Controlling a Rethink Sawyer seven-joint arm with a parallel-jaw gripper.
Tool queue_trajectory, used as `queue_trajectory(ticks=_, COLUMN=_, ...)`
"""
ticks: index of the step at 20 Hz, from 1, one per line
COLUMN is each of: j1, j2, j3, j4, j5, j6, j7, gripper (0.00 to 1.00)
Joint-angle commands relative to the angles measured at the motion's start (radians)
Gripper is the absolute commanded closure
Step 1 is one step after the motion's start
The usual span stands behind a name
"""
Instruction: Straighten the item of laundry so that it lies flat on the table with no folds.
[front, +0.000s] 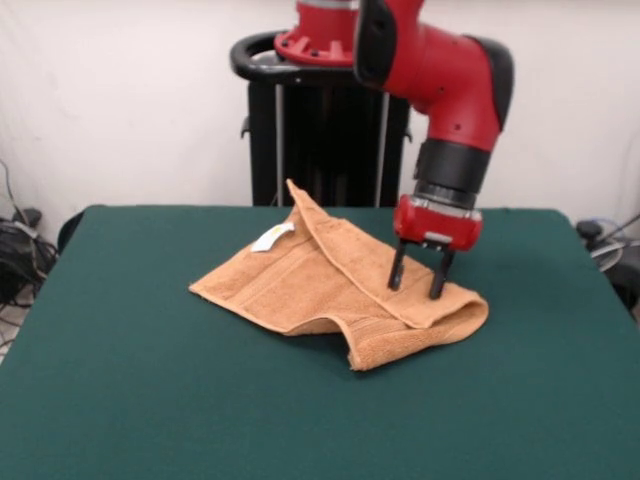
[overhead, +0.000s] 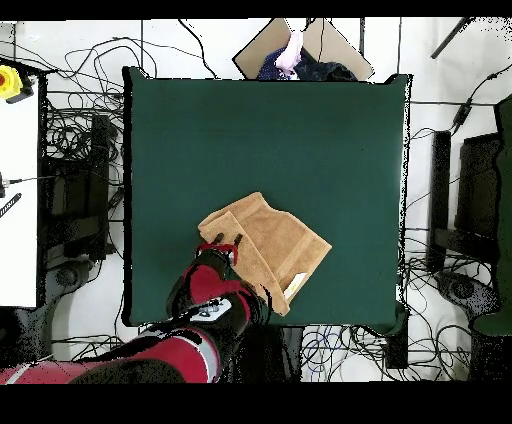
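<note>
Green table (front: 120, 380) bears a folded orange towel (front: 300, 285); spread jaws touch its folded edge.

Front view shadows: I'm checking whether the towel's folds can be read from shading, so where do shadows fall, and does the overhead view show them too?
Front view: a dark shadow sits under the towel's raised near fold, with soft shading below the gripper. Overhead view: lighting looks flat, and the arm hides part of the towel's folded edge.
</note>
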Motion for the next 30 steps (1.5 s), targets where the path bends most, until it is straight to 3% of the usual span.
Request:
queue_trajectory(ticks=1, j1=-0.04, j2=-0.045, j3=0.111, j4=-0.006, j5=0.054, j6=0.041, j7=0.221, gripper=0.0)
queue_trajectory(ticks=6, j1=-0.083, j2=-0.208, j3=0.155, j4=0.034, j5=0.014, j6=0.195, j7=0.192, gripper=0.0)
queue_trajectory(ticks=13, j1=-0.237, j2=-0.379, j3=0.336, j4=0.091, j5=-0.054, j6=0.336, j7=0.191, gripper=0.0)
queue_trajectory(ticks=16, j1=-0.202, j2=-0.37, j3=0.308, j4=0.094, j5=-0.015, j6=0.311, j7=0.203, gripper=0.0)
queue_trajectory(ticks=19, j1=-0.139, j2=-0.296, j3=0.237, j4=0.077, j5=0.025, j6=0.215, j7=0.22, gripper=0.0)
queue_trajectory(ticks=24, j1=-0.127, j2=-0.172, j3=0.243, j4=0.059, j5=0.034, j6=0.055, j7=0.262, gripper=0.0)
queue_trajectory(ticks=30, j1=-0.081, j2=-0.094, j3=0.224, j4=0.043, j5=0.099, j6=-0.01, j7=0.256, gripper=0.0)
